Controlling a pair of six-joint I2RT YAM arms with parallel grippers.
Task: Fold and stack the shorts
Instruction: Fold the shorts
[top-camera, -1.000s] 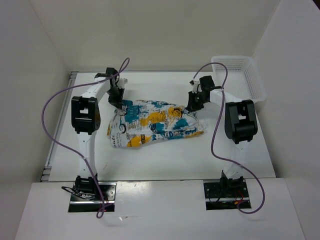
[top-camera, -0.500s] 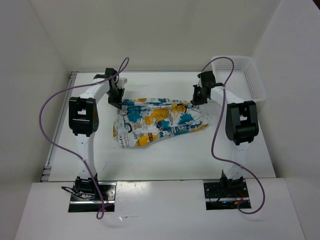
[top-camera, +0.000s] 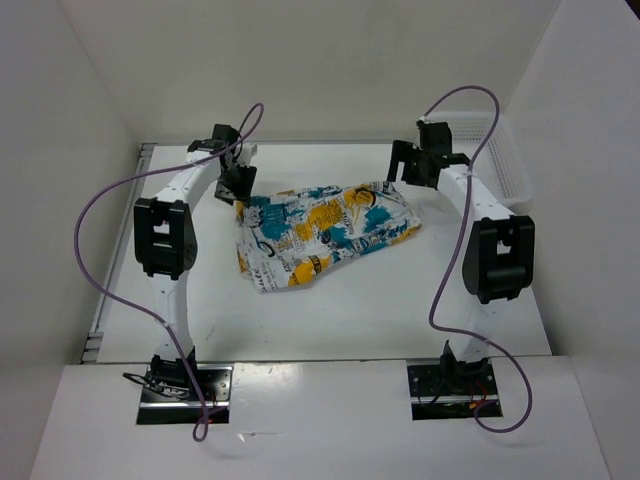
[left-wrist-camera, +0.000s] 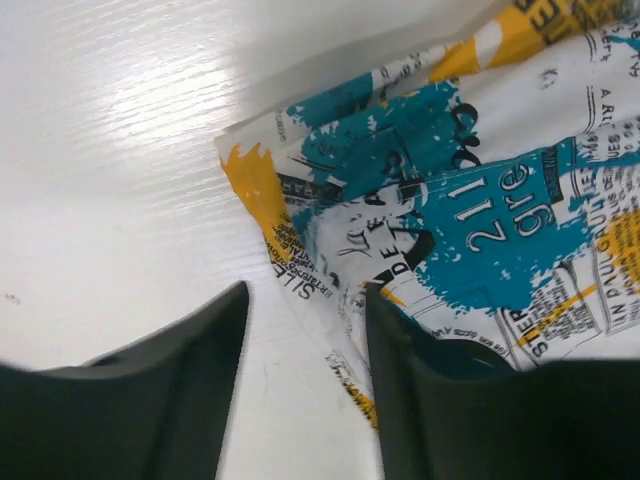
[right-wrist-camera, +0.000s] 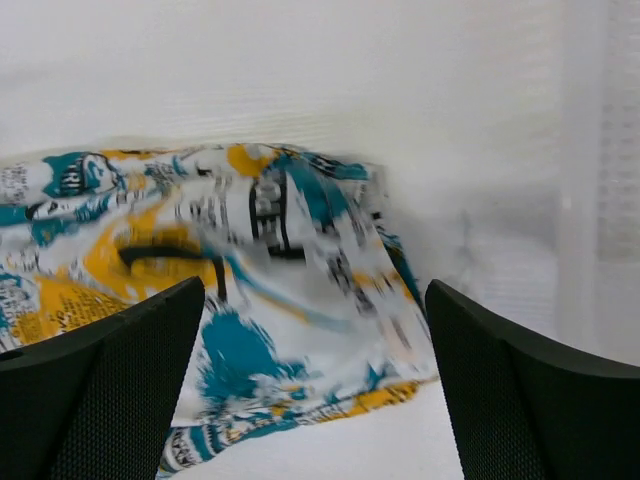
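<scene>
The flat white table (top-camera: 330, 310) carries every item. The soft white cloth shorts with a teal, yellow-orange and black print (top-camera: 325, 232) lie rumpled and roughly flat on the middle of the table, toward its far side, between the two arms. Their left part reaches nearer to the arm bases than their right part.

The white left arm (top-camera: 163, 235) and the white right arm (top-camera: 497, 255) stand on either side of the shorts. Each trails a thin purple cable (top-camera: 100, 230).

The white plastic mesh basket (top-camera: 505, 150) sits at the far right corner of the table, apart from the shorts.

The left gripper (left-wrist-camera: 305, 300) is at the far left corner of the shorts. Its jaws stand apart, and bare table and the cloth's edge show in the gap. Nothing is clamped.

The right gripper (right-wrist-camera: 312, 290) is at the far right end of the shorts. Its jaws stand wide apart, and the cloth lies beyond the black fingers (right-wrist-camera: 110, 390), not held.
</scene>
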